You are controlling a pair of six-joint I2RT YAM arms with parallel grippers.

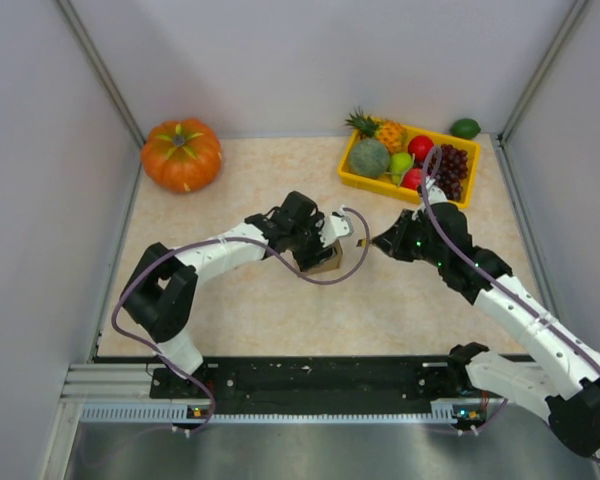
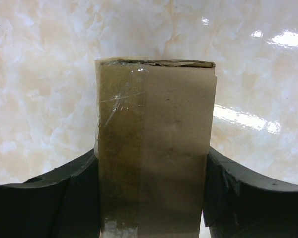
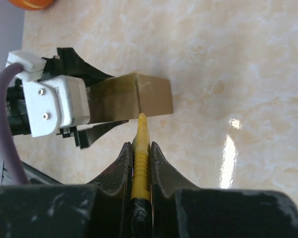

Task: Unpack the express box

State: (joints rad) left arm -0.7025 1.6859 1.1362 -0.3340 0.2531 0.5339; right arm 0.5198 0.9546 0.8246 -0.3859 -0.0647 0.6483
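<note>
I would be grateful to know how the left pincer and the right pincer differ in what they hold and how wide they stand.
The left pincer stands wide, clamped on two opposite sides of the express box; the right pincer is closed narrow on a thin yellow tool. The left pincer holds the box itself, while the right pincer only brings the tool's tip up to the box's edge. Both are gripping something.

The express box (image 2: 174, 148) is matt brown cardboard, with a glossy strip of clear tape (image 2: 120, 148) down one face. The counter (image 2: 39, 74) is smooth and shiny, marbled cream, throwing glare. The jaws of the left gripper (image 2: 152, 193) look like matt black plastic, its housing (image 3: 59, 106) smooth white plastic with metal screws (image 3: 41, 91); the yellow tool (image 3: 141, 126) looks like smooth plastic
</note>
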